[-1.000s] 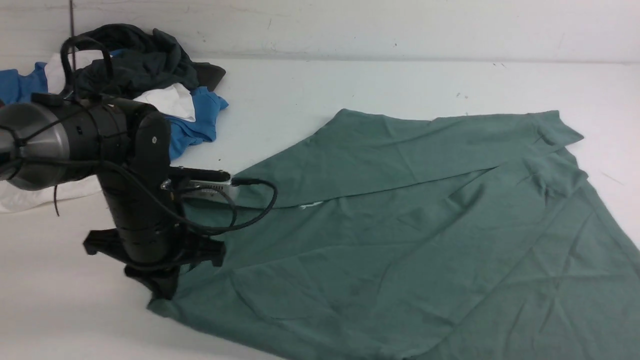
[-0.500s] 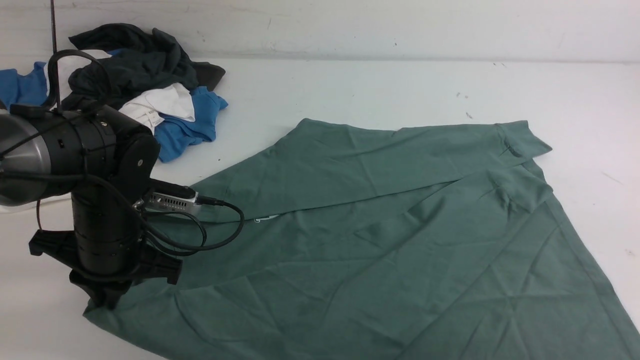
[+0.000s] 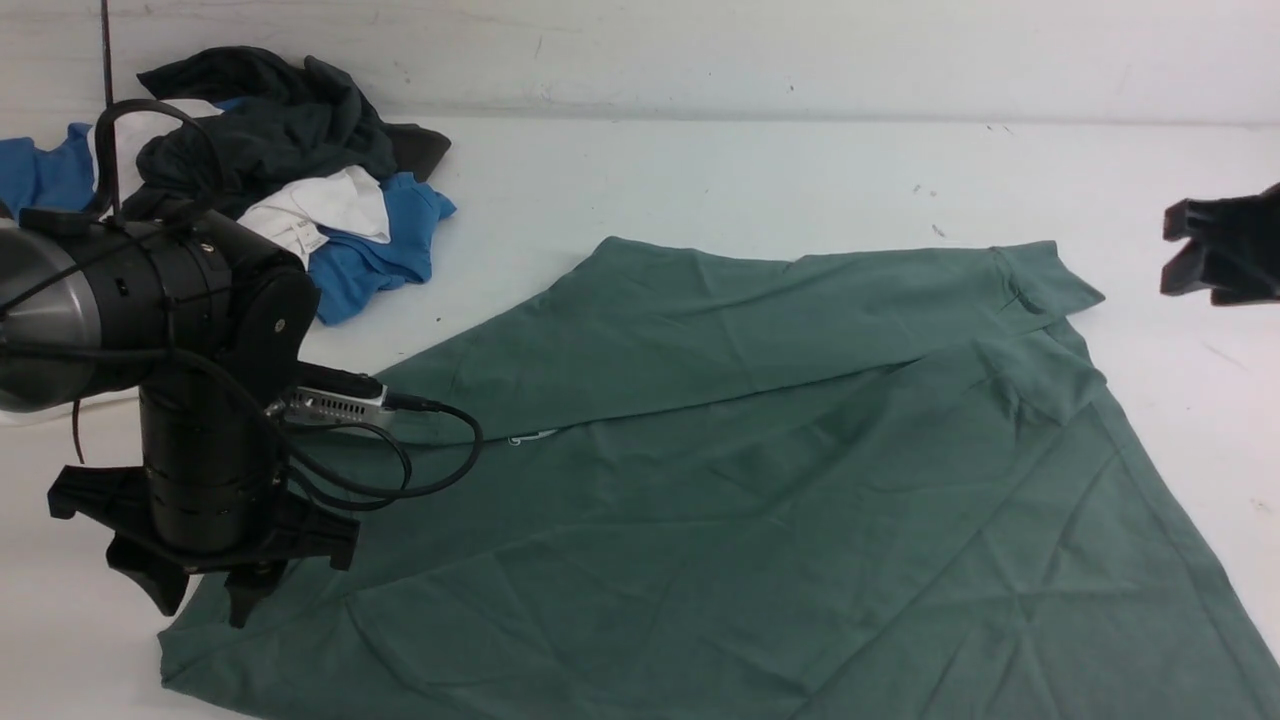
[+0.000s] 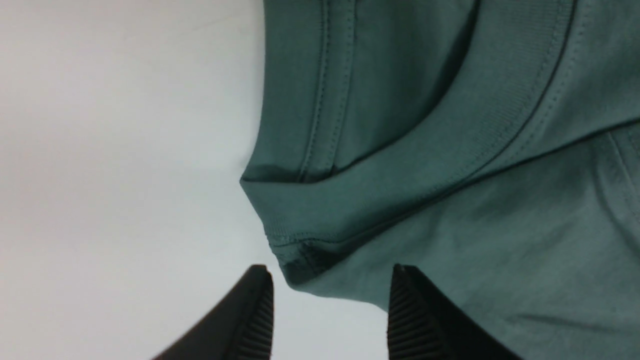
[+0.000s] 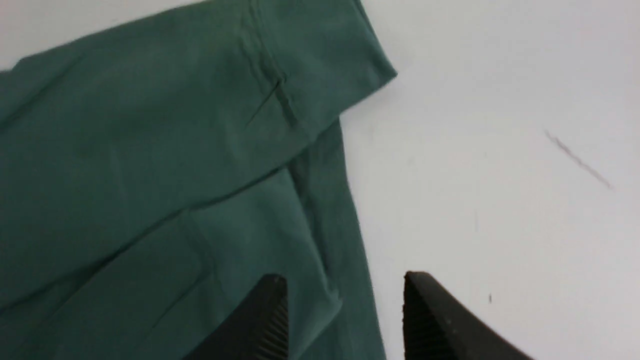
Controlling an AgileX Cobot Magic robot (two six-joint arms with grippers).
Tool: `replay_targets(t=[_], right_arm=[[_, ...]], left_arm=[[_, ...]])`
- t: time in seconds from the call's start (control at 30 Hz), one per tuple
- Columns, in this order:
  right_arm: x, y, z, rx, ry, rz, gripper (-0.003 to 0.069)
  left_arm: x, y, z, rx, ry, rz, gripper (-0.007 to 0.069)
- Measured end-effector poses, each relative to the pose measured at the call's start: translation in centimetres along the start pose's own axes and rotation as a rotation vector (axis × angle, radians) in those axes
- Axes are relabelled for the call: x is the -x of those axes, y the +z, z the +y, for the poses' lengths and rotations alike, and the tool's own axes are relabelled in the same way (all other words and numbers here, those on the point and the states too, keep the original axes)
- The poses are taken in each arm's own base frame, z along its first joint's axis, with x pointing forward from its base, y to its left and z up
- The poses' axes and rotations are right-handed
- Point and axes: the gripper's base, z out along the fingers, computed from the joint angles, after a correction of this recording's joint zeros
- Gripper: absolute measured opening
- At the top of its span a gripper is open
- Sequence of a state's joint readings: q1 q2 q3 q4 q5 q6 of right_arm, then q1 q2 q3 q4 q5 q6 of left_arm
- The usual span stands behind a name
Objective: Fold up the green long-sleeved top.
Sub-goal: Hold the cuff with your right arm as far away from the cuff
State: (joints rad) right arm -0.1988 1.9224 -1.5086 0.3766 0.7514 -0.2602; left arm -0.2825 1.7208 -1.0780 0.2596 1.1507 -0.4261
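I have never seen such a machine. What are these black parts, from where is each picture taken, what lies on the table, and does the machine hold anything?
This is a two-armed robot; each arm ends in a two-fingered hand. The wide picture is taken from the robot's own side, looking forward over a white table. There the left hand points down at the near left corner of a green long-sleeved top, which lies spread out and partly folded. The right hand shows at the right edge. A pile of dark, white and blue clothes lies at the far left. The other two pictures come from small cameras on the wrists: each shows its own hand's black fingers from close up, with the top below. Both hands are open, and neither holds anything.
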Motion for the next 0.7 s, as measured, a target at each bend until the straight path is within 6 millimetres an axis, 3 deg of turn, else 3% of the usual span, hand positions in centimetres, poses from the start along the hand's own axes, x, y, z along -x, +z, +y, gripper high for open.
replay_targets(t=[0.13, 0.17, 0.2, 0.37, 0.47, 0.7], right_arm=[[2.0, 5.8, -1.1, 0.012, 0.008, 0.018, 0.034], [2.3, 5.6, -1.0, 0.013, 0.006, 0.007, 0.034], [2.8, 7.5, -1.4, 0.019, 0.008, 0.014, 0.0342], [2.8, 13.6, -2.5, 0.036, 0.006, 0.065, 0.0345], [3.6, 14.7, -2.5, 0.058, 0.008, 0.051, 0.0345], [3.9, 15.1, -1.9, 0.094, -0.004, 0.085, 0.0307]], left_arm=[[0.0, 0.0, 0.0, 0.0, -0.021, 0.001, 0.0301], [0.0, 0.0, 0.0, 0.0, -0.023, 0.001, 0.0301], [0.0, 0.0, 0.0, 0.001, -0.03, 0.002, 0.0301], [0.0, 0.0, 0.0, -0.002, -0.036, 0.003, 0.0301], [0.0, 0.0, 0.0, -0.003, -0.039, 0.004, 0.0301], [0.2, 0.0, -0.2, -0.025, -0.045, -0.02, 0.0301]])
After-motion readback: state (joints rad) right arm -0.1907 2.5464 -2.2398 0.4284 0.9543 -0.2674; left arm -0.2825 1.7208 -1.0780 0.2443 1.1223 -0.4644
